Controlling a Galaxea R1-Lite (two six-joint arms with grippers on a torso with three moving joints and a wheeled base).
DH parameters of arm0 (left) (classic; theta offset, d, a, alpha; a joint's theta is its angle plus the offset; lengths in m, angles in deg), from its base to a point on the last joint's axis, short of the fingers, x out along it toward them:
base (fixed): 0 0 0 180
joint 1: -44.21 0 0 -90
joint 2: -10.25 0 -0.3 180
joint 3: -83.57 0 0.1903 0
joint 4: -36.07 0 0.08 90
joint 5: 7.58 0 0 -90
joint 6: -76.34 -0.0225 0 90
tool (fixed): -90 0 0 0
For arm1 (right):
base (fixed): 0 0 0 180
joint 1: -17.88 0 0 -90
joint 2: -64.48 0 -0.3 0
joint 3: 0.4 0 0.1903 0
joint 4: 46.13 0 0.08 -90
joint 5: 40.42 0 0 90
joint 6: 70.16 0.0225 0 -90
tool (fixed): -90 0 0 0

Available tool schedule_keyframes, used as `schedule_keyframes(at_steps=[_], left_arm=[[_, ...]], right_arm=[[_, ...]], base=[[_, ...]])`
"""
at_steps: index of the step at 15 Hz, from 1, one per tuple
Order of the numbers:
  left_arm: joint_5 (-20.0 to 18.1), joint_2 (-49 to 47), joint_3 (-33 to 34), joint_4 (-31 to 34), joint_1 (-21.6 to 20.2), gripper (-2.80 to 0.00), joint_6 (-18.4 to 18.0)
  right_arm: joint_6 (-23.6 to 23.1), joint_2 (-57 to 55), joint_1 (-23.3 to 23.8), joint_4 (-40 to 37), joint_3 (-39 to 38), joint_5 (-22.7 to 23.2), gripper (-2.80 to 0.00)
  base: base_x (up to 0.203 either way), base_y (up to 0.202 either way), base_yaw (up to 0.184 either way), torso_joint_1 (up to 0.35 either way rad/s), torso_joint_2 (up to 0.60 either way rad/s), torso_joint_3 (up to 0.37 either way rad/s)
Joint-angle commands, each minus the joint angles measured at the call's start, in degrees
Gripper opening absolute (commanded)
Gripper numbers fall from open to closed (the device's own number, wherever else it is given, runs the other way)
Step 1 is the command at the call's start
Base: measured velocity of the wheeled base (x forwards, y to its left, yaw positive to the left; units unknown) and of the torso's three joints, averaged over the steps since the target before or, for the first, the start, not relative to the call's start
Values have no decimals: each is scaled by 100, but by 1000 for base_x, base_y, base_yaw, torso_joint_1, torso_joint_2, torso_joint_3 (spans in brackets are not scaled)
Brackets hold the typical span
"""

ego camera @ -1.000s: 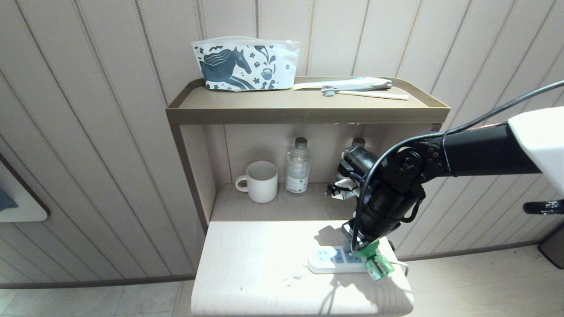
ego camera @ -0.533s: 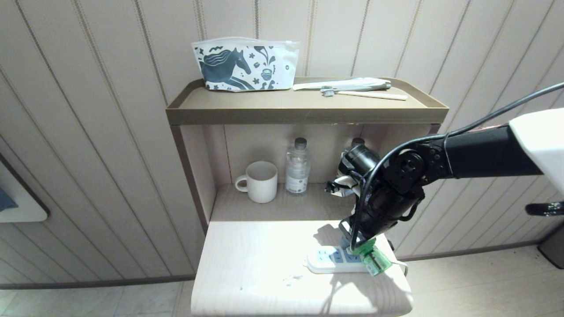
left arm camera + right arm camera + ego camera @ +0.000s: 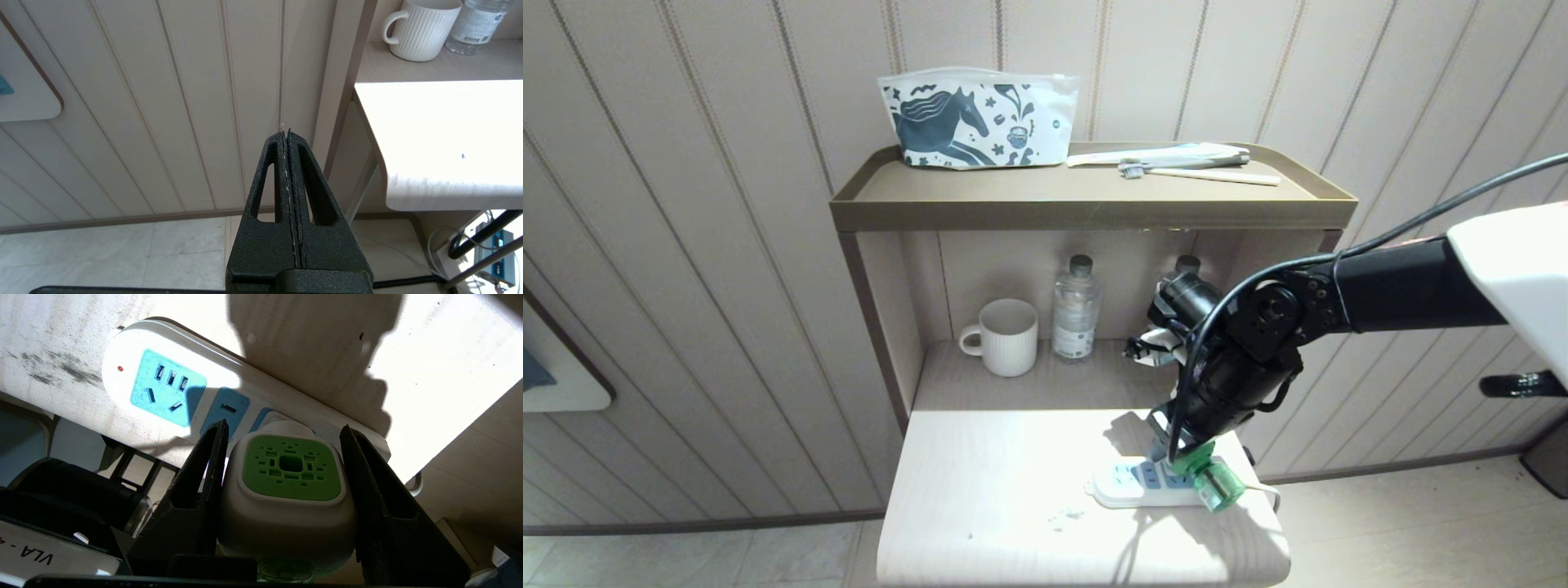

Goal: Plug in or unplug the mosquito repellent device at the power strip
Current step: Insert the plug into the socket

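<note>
Right wrist view shows the right gripper (image 3: 286,473) clamped on the mosquito repellent device (image 3: 291,486) — one finger on each side of its green-and-white head — right at the power strip (image 3: 171,388), lower centre of the frame; a label at lower left reads "VLA". Left gripper (image 3: 288,139) hangs beside the table (image 3: 429,134), fingers pressed together. Farther back in the head view stand a mug (image 3: 1006,336) and water bottle (image 3: 1076,310), their print unreadable — above, a horse-print pouch (image 3: 977,119).
</note>
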Motion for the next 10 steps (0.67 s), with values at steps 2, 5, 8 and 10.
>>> schedule_keyframes(at_steps=[2, 5, 8, 10], left_arm=[[-2, -9, 0, 2, 0, -280, -3], [-2, -9, 0, 2, 0, -280, 5], [-2, -9, 0, 2, 0, -280, 6], [-2, -9, 0, 2, 0, -280, 5]], right_arm=[[-4, 18, -3, -15, -32, -7, -280], [28, 93, -6, 161, -86, -30, -280], [37, 178, -35, 249, -115, -54, 0], [32, 276, -40, 249, -142, -37, 0]], base=[[0, 0, 0, 0, 0, 0], [0, 0, 0, 0, 0, 0], [0, 0, 0, 0, 0, 0], [0, 0, 0, 0, 0, 0]])
